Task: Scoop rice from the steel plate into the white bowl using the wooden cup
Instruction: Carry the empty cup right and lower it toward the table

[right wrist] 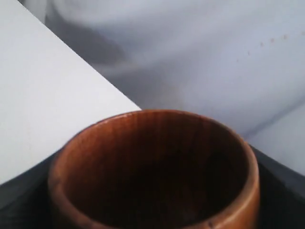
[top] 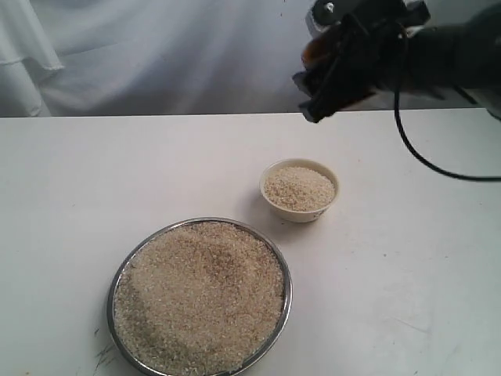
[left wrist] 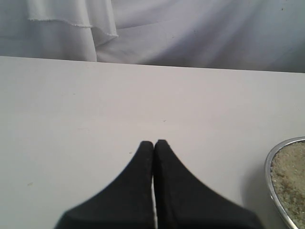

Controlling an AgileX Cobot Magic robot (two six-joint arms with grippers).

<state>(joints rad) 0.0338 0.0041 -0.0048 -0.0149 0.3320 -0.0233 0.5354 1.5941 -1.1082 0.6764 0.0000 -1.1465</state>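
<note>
1. Steel plate (top: 112, 301): nearest item on the table (top: 78, 180), heaped with rice (top: 200, 298).
2. Left gripper (left wrist: 154, 143): fingers pressed together, nothing between them, held well above the table (seen only in its wrist view).
3. White bowl (top: 297, 213): at 1 o'clock from the plate, apart from it, filled with grains.
4. Right gripper (top: 333, 78): raised at 12 o'clock beyond the bowl, clamped on the wooden cup (right wrist: 157, 171); cup interior is dark.
5. White cloth (top: 156, 55): behind the table.
</note>
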